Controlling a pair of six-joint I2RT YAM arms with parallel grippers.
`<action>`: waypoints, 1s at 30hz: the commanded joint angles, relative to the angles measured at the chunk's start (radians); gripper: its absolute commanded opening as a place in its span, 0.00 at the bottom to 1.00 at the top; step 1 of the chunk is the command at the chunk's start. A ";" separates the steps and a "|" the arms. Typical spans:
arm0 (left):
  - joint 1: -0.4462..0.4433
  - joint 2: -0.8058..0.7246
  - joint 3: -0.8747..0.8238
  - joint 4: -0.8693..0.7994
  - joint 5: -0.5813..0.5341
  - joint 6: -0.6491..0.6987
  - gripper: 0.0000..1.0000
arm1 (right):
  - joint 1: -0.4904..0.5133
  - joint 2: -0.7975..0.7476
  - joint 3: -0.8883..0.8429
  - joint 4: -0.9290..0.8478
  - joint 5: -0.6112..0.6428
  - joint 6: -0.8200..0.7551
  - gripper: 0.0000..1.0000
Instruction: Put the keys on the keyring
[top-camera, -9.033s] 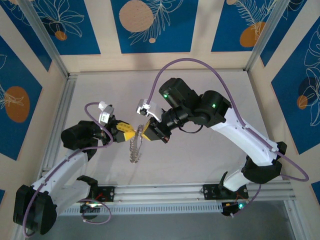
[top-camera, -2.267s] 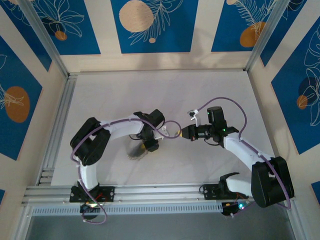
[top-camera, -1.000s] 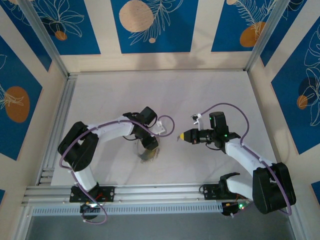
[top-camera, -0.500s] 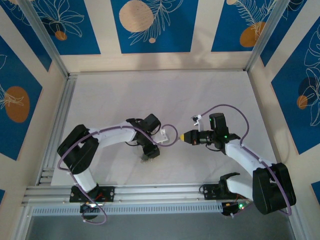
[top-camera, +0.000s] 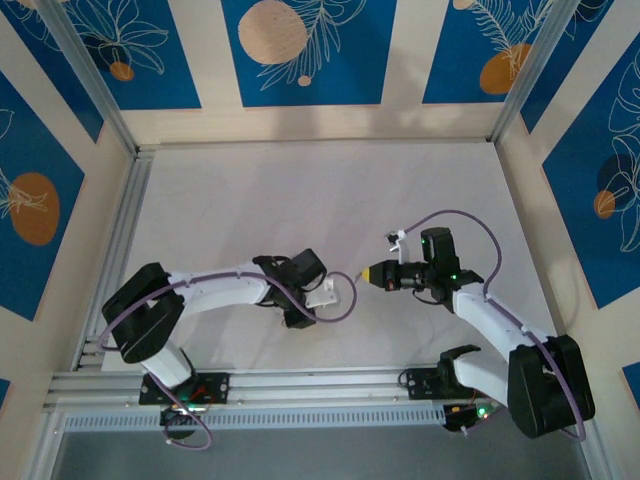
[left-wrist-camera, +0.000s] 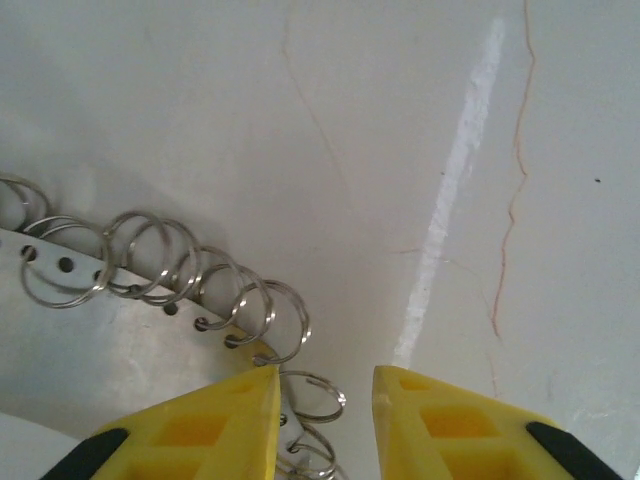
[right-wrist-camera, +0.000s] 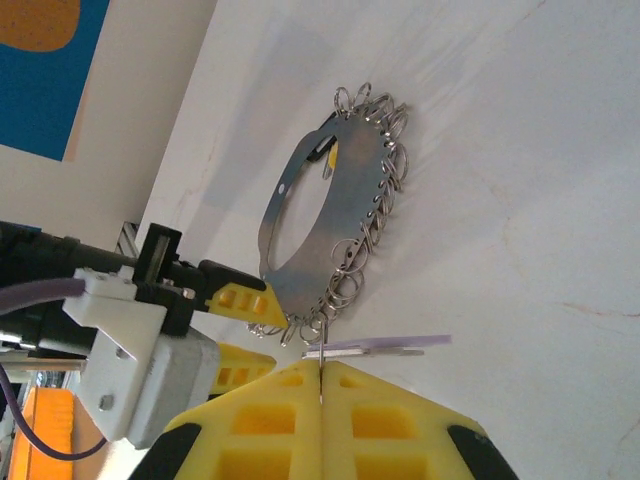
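Near the tabletop's front edge, the left gripper (left-wrist-camera: 325, 385) stands narrowly parted around a split ring of the keyring (right-wrist-camera: 358, 165). The right gripper (right-wrist-camera: 322, 368) pinches the pale lilac key (right-wrist-camera: 390, 345).

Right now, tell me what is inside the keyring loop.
Bare table shows inside the keyring, with a small brassy-yellow key at its far end. The end by the left fingers is hidden behind the band and its rings.
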 joint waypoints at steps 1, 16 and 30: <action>-0.027 -0.005 -0.018 0.042 -0.043 -0.007 0.29 | -0.005 -0.039 -0.015 -0.015 0.006 0.013 0.00; -0.090 0.089 -0.023 0.096 -0.194 0.020 0.25 | -0.036 -0.111 -0.011 -0.088 0.033 -0.020 0.00; -0.126 0.124 -0.008 0.137 -0.449 -0.008 0.01 | -0.086 -0.152 -0.014 -0.094 0.005 -0.012 0.00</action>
